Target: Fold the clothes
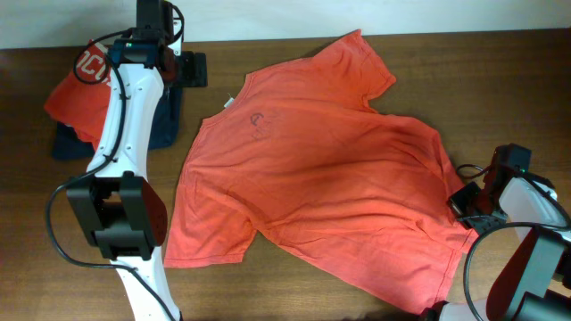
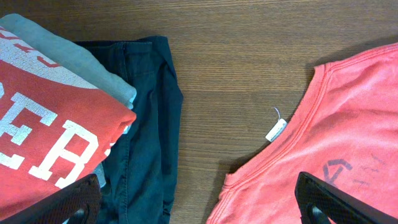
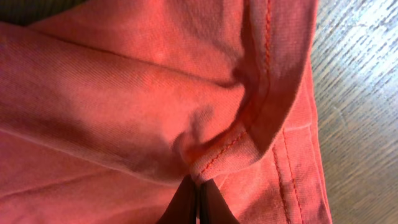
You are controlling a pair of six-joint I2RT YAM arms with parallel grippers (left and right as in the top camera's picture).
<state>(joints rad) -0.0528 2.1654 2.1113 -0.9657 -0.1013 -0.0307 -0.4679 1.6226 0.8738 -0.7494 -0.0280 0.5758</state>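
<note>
Across the middle of the table (image 1: 446, 53) the coral-red T-shirt (image 1: 330, 169) is spread nearly flat. Its collar (image 2: 298, 134) is turned toward the left arm and its lower hem toward the right arm, and some wrinkles and a crooked lower corner are left in it. That spread appears intended to make the outline readable before any fold is made. At the right edge of the garment the right claw (image 3: 198, 202) is seen pressed fully together. A stitched hem (image 3: 267, 93) is gathered into a small ridge that runs straight into its tips, so a pinch on the cloth's edge is judged to have been taken; a low grip at an edge suits lifting that side over the body. The left claw (image 1: 192, 69) is held wide apart with nothing between its fingers, above bare wood between the collar, where a small white label (image 2: 277, 129) lies, and a finished pile at the far left corner. That pile is made up of a folded red shirt (image 2: 50, 143) with white lettering laid over a navy garment (image 2: 149, 124). It is kept well apart from the working area, presumably so that it is not disturbed. No fold is yet visible in the spread shirt, so the task is judged to be at its start.
</note>
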